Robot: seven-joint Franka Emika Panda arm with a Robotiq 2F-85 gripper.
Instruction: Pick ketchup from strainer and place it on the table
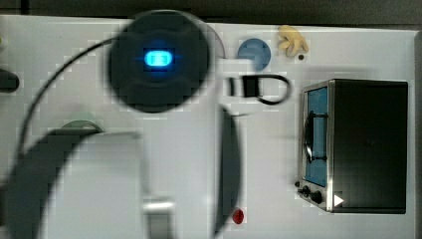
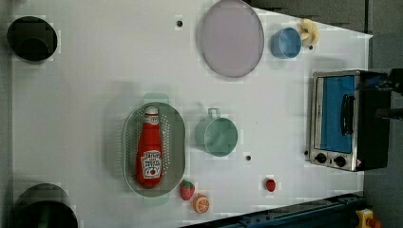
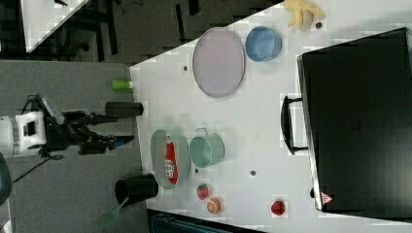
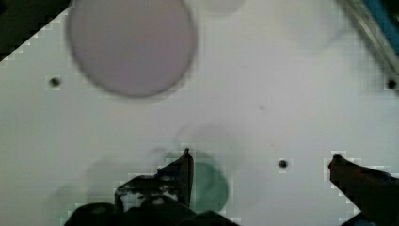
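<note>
The ketchup point(image 2: 149, 149) is a red squeeze bottle with a white cap and label. It lies lengthwise in the pale green strainer point(image 2: 178, 142) on the white table point(image 2: 76, 104). The right view shows the same bottle point(image 3: 170, 162) in the strainer point(image 3: 156, 145). My gripper point(image 4: 260, 157) is open, fingers spread wide with nothing between them, well above the table. In the wrist view the teal cup point(image 4: 209, 186) lies below, beside one fingertip point(image 4: 186, 155). The arm point(image 3: 29, 133) hangs off the right view's left.
A teal cup point(image 2: 216, 135) stands beside the strainer. A strawberry point(image 2: 187, 190), an orange slice point(image 2: 201, 203) and a red fruit point(image 2: 270, 185) lie nearby. Farther off are a purple plate point(image 2: 231, 38), a blue bowl point(image 2: 286, 42), a toaster oven point(image 2: 347, 118) and black cups point(image 2: 31, 38).
</note>
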